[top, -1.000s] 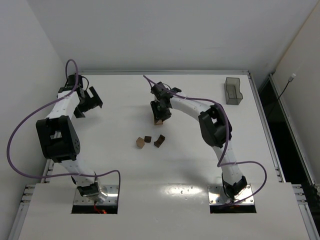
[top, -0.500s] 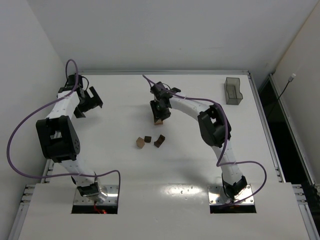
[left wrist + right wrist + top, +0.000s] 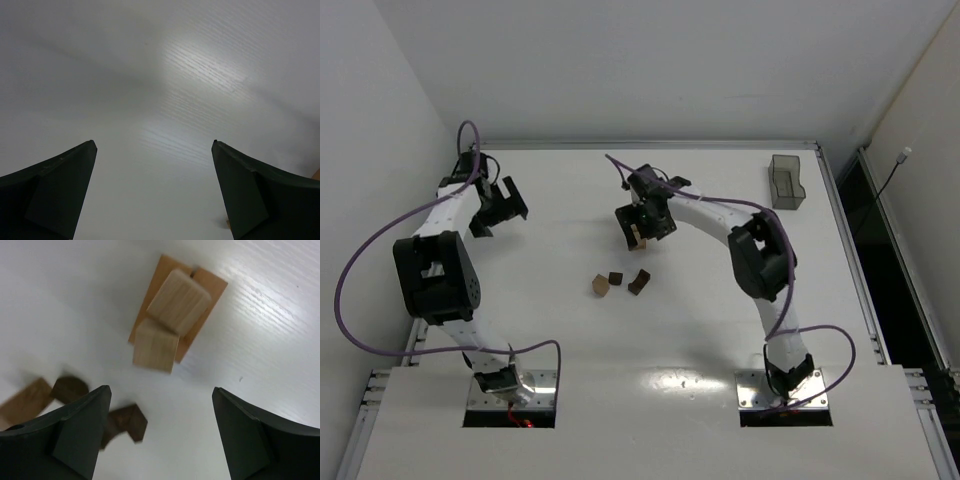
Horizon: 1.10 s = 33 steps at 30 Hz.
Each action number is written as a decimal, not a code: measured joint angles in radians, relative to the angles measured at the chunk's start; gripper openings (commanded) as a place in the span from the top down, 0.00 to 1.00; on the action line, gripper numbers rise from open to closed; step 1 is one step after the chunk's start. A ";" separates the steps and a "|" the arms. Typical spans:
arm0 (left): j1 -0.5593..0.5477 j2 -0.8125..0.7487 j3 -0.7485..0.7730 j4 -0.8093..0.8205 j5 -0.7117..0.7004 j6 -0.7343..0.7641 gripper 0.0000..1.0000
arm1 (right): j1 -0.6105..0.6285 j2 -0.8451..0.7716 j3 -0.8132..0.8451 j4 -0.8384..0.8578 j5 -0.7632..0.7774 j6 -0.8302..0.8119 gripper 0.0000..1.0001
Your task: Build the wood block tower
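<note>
The wood block tower (image 3: pixel 637 239) stands mid-table: a flat orange-brown base (image 3: pixel 212 284) with a light tan block (image 3: pixel 178 301) on top and a second tan face (image 3: pixel 155 346) below it in the right wrist view. My right gripper (image 3: pixel 643 220) (image 3: pixel 160 390) hovers right over it, open, with nothing between the fingers. Loose pieces lie just in front: a tan block (image 3: pixel 600 285) (image 3: pixel 25 402), a dark brown one (image 3: pixel 616 279) (image 3: pixel 70 389) and another dark brown one (image 3: pixel 639 281) (image 3: pixel 127 422). My left gripper (image 3: pixel 494 205) (image 3: pixel 154 142) is open over bare table at the far left.
A translucent grey plastic container (image 3: pixel 785 182) stands at the back right corner. The white table (image 3: pixel 570 200) ends in a metal rail at the right. The right arm's purple cable arches over the tower area.
My right gripper has opened from a half-closed grip at the tower's top and let go of the block there. Its arm has shifted slightly to the right. The left arm has moved only slightly.
</note>
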 measured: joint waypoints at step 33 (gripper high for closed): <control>-0.804 -0.306 -0.291 -0.077 0.134 0.411 0.31 | -0.270 -1.127 -0.690 -0.031 0.053 -0.592 0.11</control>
